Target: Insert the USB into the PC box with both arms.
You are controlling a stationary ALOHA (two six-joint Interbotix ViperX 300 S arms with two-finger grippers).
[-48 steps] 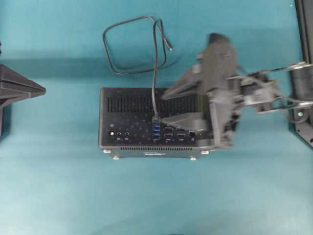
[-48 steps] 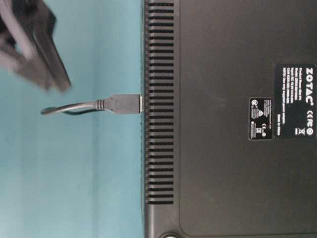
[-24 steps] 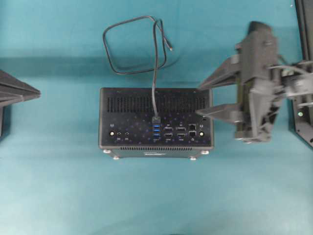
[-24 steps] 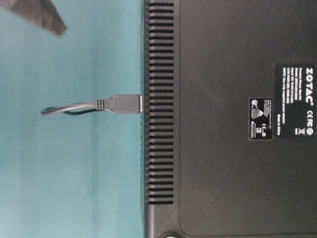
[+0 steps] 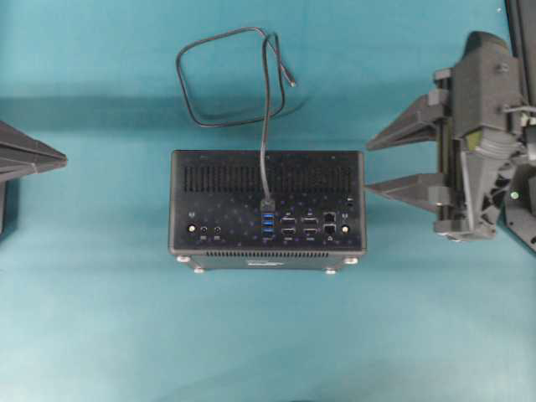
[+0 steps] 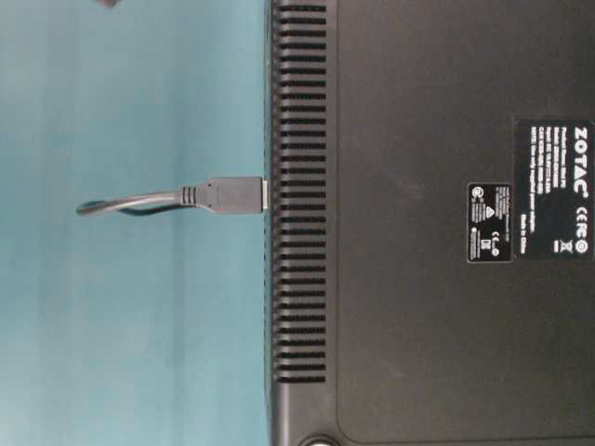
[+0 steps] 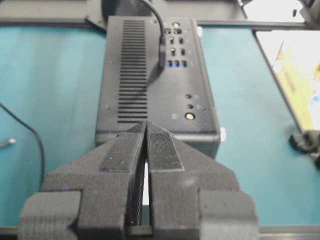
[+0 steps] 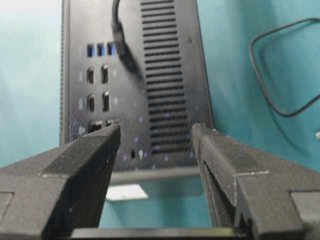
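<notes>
The PC box [image 5: 267, 201] sits on the tabletop [image 5: 268, 335] between both pincers, clear of each. The USB [image 5: 267, 203] plug stands in a port, its cable looping beyond. The right pincer [image 5: 367, 166] gapes wide and empty; the left pincer [image 7: 145, 125] is pressed closed, empty. Snagging the cable could unseat the plug.

The black rectangular PC box [image 5: 268, 205] with vent slots and blue ports sits at the frame's centre on the teal tabletop [image 5: 268, 335], the thin black USB cable [image 5: 266, 126] plugged into its port row, looping toward the upper frame.
</notes>
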